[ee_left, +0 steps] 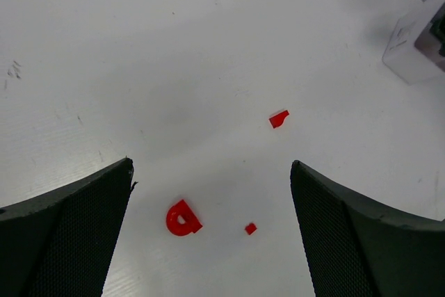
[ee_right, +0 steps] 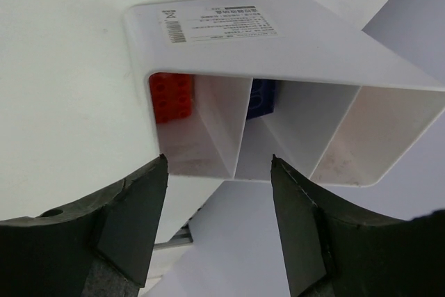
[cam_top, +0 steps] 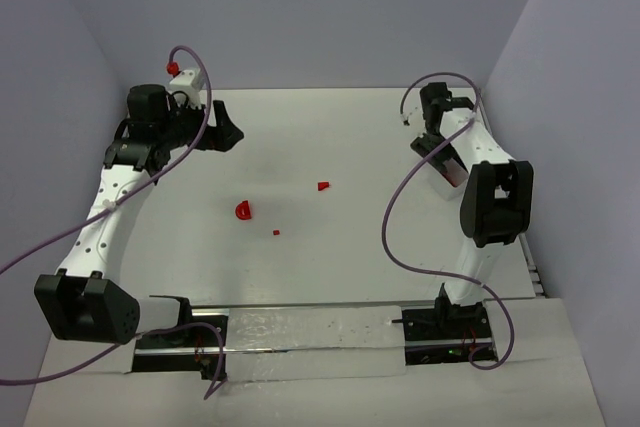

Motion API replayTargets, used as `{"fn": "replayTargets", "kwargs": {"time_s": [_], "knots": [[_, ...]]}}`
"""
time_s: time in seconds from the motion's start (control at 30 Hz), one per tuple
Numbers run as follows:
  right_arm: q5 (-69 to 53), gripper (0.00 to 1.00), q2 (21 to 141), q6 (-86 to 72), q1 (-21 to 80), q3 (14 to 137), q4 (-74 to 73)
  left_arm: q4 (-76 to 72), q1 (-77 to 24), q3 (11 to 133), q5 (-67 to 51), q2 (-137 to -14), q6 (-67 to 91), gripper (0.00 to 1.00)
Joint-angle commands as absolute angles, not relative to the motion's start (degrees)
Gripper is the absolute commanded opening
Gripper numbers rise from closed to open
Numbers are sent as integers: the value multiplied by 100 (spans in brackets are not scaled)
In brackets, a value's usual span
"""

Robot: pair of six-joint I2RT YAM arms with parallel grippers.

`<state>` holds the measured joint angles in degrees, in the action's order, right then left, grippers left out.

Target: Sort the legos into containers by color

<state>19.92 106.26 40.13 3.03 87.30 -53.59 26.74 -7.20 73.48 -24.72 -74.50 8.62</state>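
Firstly, mesh-textured black left gripper point(ee_left: 212, 168) wide open, empty, three glossy red legos point(cam_top: 244, 211) loose on white table point(cam_top: 330, 127), rounded piece point(ee_left: 182, 218), tiny square point(ee_left: 250, 228), wedge point(ee_left: 279, 119), right gripper point(ee_right: 217, 165) part-open astride divider point(ee_right: 240, 130) of smooth white container point(ee_right: 334, 46), clamping nothing, orange studded brick point(ee_right: 171, 99), blue brick point(ee_right: 261, 97) inside, barcode label point(ee_right: 219, 27) with unreadable print

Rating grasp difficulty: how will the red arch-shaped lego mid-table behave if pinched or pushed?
Tiny beside the left claw, the red arch-shaped lego is probably light and may skid across the table. Its rounded edge could escape a pinch.
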Motion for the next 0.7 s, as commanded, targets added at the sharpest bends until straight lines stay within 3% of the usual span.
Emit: {"fn": "replayTargets", "kwargs": {"time_s": [0.0,0.23,0.37,0.67], "knots": [[1152,69,10151,3633,427,9636,-6062,3007,-742,7045,-2693,-7085,-200,98],[-758,77,9852,2681,857,10657,-6758,3839,-747,5994,-3082,-7234,-2497,93],[-1692,100,9790,2060,1084,10711,-6615,3762,-748,5500,-2912,-7552,-2890,92],[-2454,100,9748,1615,1274,10206,-6116,3615,-800,5127,-3728,-8124,-5299,97]]}}
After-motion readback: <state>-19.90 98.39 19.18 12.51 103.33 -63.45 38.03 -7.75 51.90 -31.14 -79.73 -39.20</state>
